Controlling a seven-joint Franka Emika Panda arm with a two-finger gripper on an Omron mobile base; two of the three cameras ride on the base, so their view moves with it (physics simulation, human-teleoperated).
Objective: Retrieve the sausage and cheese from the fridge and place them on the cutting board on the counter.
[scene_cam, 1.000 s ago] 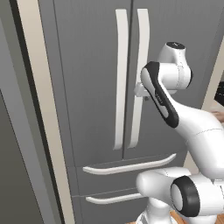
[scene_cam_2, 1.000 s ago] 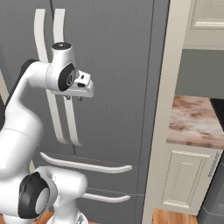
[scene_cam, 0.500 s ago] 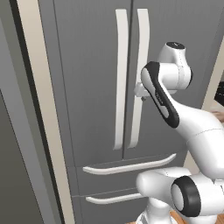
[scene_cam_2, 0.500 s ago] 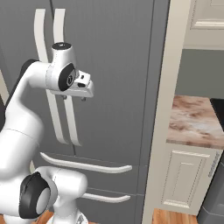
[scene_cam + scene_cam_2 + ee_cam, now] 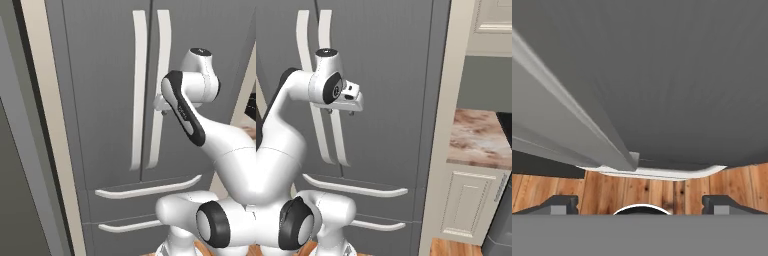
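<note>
With both of its doors shut, the fridge point(image 5: 105, 100) stands tall and dark grey in front of the robot, two drawers with their own curved pulls below. To its right, past a cream upright panel point(image 5: 443, 130), a stretch of the mottled stone counter point(image 5: 478, 142) sits over a panelled cabinet door point(image 5: 466, 205). Wooden floor point(image 5: 647, 190) lies beneath. The right door's long off-white handle point(image 5: 159, 75) runs down beside its twin, and the white arm reaches up to it. The end effector point(image 5: 341, 112) hangs just beside that handle, pointing downward, its fingers point(image 5: 559, 204) spread wide apart with nothing between them.
</note>
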